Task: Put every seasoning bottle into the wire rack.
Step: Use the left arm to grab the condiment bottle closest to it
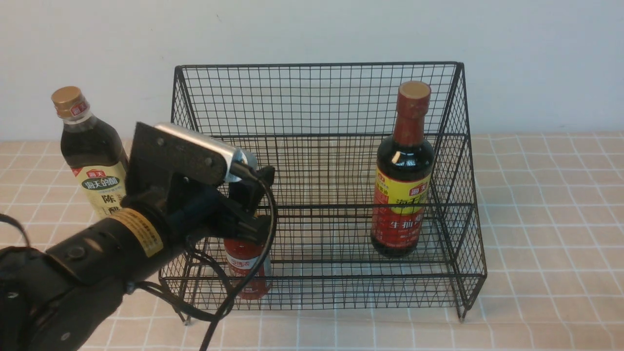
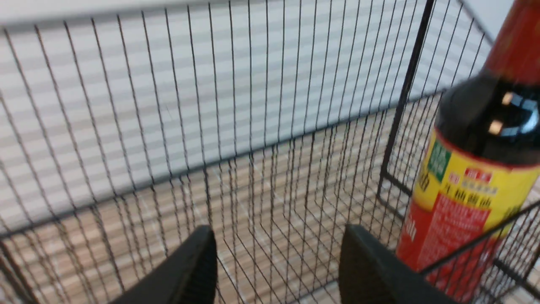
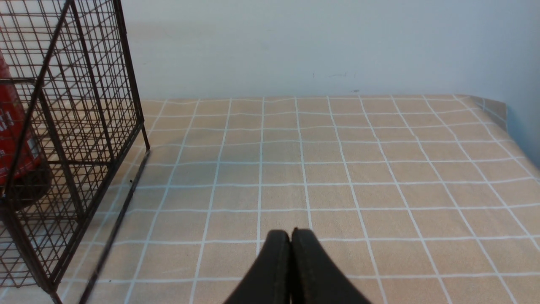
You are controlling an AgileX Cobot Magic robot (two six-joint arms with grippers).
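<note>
The black wire rack (image 1: 317,97) stands mid-table. On its upper tier at the right stands the tall dark bottle with red neck and red-yellow label (image 1: 403,195). The small red sauce bottle (image 1: 246,265) stands upright on the lower tier at the left, its top hidden behind my left gripper (image 1: 253,190). That gripper hangs open just above it; in the left wrist view only mesh (image 2: 253,126) shows between the spread fingers of the gripper (image 2: 278,236), with the red-neck bottle (image 2: 472,169) off to one side. The gold-capped dark bottle (image 1: 92,161) stands on the table left of the rack. My right gripper (image 3: 291,233) is shut and empty over the cloth.
A beige checked tablecloth (image 1: 546,219) covers the table, with a pale wall behind. In the right wrist view the rack's side wall (image 3: 84,105) and the red-neck bottle's label (image 3: 10,126) lie beside open cloth that runs to the table's far corner (image 3: 489,105).
</note>
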